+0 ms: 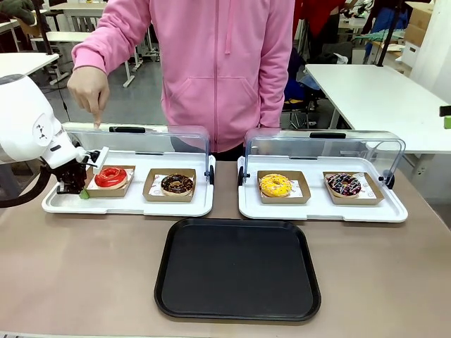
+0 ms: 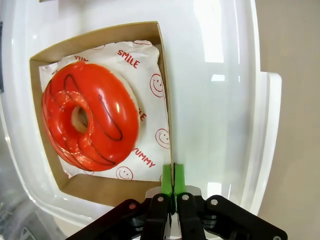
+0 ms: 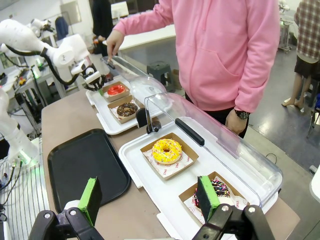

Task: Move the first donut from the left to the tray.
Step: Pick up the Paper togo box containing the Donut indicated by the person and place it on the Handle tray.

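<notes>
While the red donut (image 1: pixel 110 176) is sitting beyond the black tray (image 1: pixel 239 274), not yet moved, we are pinching the edge of its cardboard holder (image 2: pixel 97 187) with our left gripper (image 2: pixel 173 179); our right gripper (image 3: pixel 150 199) is hanging spread.

The red-glazed ring donut (image 2: pixel 107 117) is looking seriously glossy, sitting in a matt brown cardboard holder (image 2: pixel 95 187) lined with thin printed white paper (image 2: pixel 150 145). The big flat black plastic tray (image 1: pixel 239 271) is looking smooth, faintly shiny; the white plastic tray (image 2: pixel 215 115) under the holder is throwing glare.
</notes>
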Motion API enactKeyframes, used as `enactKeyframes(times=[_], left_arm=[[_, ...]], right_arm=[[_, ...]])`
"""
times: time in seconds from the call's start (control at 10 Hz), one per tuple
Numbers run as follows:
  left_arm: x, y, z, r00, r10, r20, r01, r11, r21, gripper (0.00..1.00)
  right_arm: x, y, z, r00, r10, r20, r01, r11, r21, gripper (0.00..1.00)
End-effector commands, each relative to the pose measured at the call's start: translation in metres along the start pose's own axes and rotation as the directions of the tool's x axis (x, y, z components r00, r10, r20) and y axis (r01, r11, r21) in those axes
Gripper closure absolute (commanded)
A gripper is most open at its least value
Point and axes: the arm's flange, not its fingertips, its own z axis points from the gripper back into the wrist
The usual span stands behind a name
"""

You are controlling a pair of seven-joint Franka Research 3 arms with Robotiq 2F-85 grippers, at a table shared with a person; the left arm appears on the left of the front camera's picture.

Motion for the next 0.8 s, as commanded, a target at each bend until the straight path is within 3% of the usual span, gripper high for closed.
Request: enactKeyframes(times=[0.0,0.1,0.3,0.7], left_arm=[[-0.002,-0.001,-0.001,1.0,-0.015,-0.005,0.015,1.0,0.017,1.0],[0.0,0.0,0.0,1.0,0.0,0.0,0.0,1.0,0.0,0.99],[0.013,-0.014,0.02,0.999,0.044,-0.027,-0.041,0.993,0.114,0.99],[0.055,-0.039,0.066,0.998,0.01,-0.066,0.006,0.972,0.235,0.99]], right_arm=[[0.002,-0.003,-0.002,0.999,0.025,0.03,-0.025,1.0,0.0,0.0],[0.002,-0.003,-0.002,0.999,0.025,0.03,-0.025,1.0,0.0,0.0],[0.002,-0.003,-0.002,0.999,0.025,0.03,-0.025,1.0,0.0,0.0],[0.002,-0.003,-0.002,0.999,0.025,0.03,-0.025,1.0,0.0,0.0]])
